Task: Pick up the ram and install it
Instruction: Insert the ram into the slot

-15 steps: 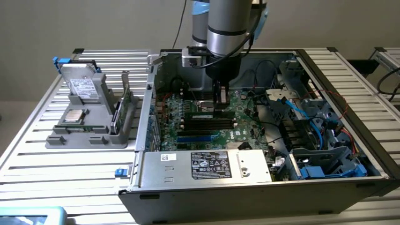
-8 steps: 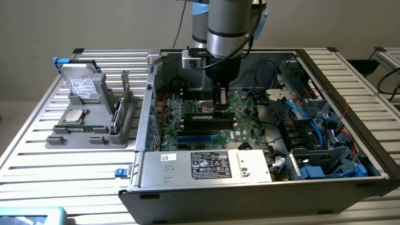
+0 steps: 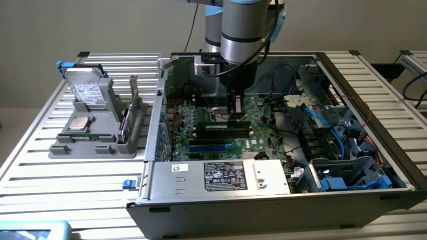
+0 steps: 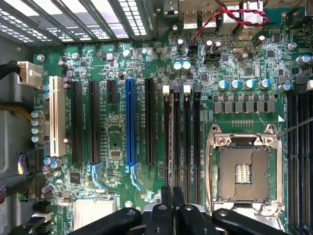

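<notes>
Seating is judged to be in hand: the fingers (image 4: pixel 167 198), pressed together, are held at the top edge of the ram (image 3: pixel 225 126), stood upright on the motherboard (image 4: pixel 115 132). Straight, even downward pressure is called for.

Open computer case (image 3: pixel 267 205), green motherboard (image 4: pixel 115 132), processor socket (image 4: pixel 243 174), grey tray (image 3: pixel 67 150)

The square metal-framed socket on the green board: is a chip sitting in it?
No, the socket lies empty, its dark contact field showing bare inside the silver frame.
</notes>
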Action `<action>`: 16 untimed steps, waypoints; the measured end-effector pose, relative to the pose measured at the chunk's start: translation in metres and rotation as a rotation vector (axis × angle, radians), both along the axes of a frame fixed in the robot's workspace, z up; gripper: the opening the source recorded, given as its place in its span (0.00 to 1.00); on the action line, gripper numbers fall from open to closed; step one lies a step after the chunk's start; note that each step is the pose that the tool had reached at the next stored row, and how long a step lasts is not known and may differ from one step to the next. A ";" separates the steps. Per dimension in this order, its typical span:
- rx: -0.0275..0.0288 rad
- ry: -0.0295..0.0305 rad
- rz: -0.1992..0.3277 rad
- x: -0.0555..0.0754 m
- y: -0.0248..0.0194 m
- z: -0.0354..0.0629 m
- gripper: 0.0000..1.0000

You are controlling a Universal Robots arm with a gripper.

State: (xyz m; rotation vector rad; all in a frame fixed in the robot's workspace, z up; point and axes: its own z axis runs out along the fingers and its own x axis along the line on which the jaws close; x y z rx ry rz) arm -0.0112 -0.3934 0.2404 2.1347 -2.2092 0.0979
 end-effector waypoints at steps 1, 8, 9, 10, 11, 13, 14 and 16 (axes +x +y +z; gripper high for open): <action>-0.0007 0.0001 0.000 0.000 0.0000 -0.0002 0.12; -0.0026 -0.0003 0.000 0.000 -0.0017 -0.0004 0.12; -0.0028 -0.0006 0.000 0.000 -0.0020 -0.0005 0.12; -0.0028 -0.0014 0.000 0.000 -0.0021 -0.0007 0.12; -0.0028 -0.0029 0.000 0.000 -0.0022 -0.0009 0.12; -0.0029 -0.0063 0.000 0.000 -0.0024 -0.0017 0.12; -0.0029 -0.0080 0.000 0.000 -0.0024 -0.0021 0.12; -0.0027 -0.0096 0.000 0.000 -0.0025 -0.0032 0.12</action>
